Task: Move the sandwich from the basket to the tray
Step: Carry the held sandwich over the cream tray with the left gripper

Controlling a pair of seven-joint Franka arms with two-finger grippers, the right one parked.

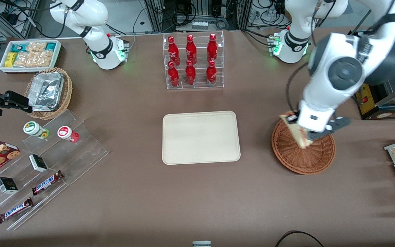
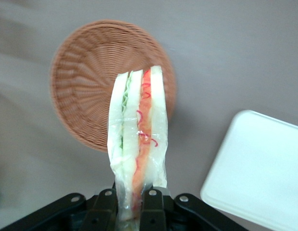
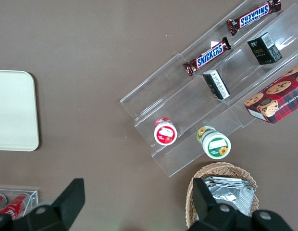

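My left gripper (image 1: 303,134) is shut on the sandwich (image 1: 295,133), a wrapped wedge of white bread with red-orange and green filling, and holds it in the air over the reddish-brown wicker basket (image 1: 303,158). In the left wrist view the sandwich (image 2: 138,139) hangs out from between the fingers (image 2: 153,207) above the empty basket (image 2: 86,82), and a corner of the cream tray (image 2: 257,168) shows. The tray (image 1: 201,137) lies flat and empty at the table's middle, beside the basket toward the parked arm's end.
A clear rack of red bottles (image 1: 192,61) stands farther from the front camera than the tray. A clear stepped stand with Snickers bars (image 1: 46,181) and cups, a tan foil basket (image 1: 48,92) and a snack bin (image 1: 29,55) lie toward the parked arm's end.
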